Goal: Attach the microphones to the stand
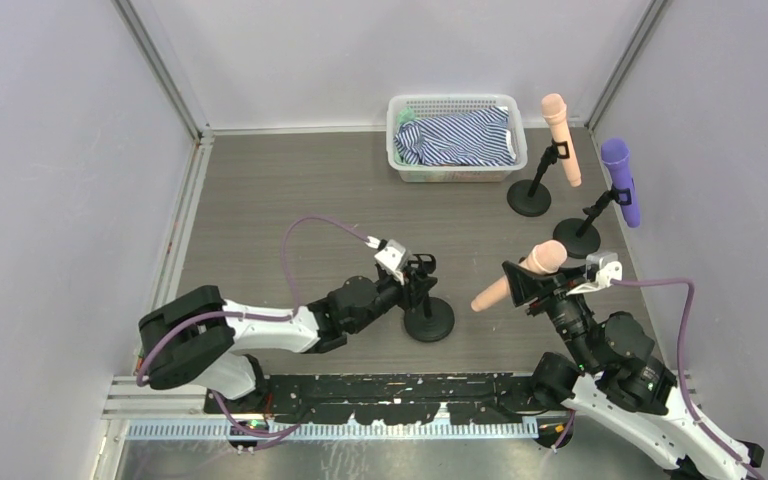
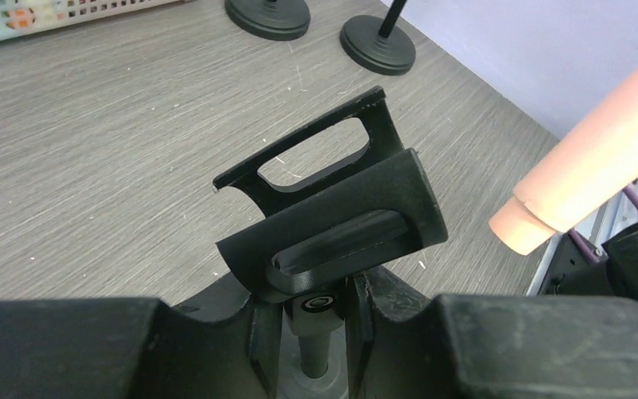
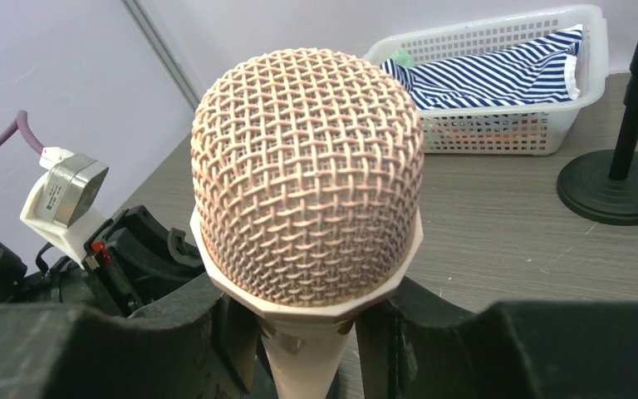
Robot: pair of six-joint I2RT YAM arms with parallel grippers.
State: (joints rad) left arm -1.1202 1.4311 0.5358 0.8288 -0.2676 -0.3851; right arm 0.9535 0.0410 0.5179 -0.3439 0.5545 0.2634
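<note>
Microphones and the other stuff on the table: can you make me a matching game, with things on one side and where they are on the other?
Things:
1. purple microphone
2. striped cloth
3. empty stand
4. near peach microphone

Places:
A. gripped by the right gripper
B. in the white basket
C. clipped on the rightmost stand
D. gripped by the left gripper

Pairs: 1-C, 2-B, 3-D, 4-A.
</note>
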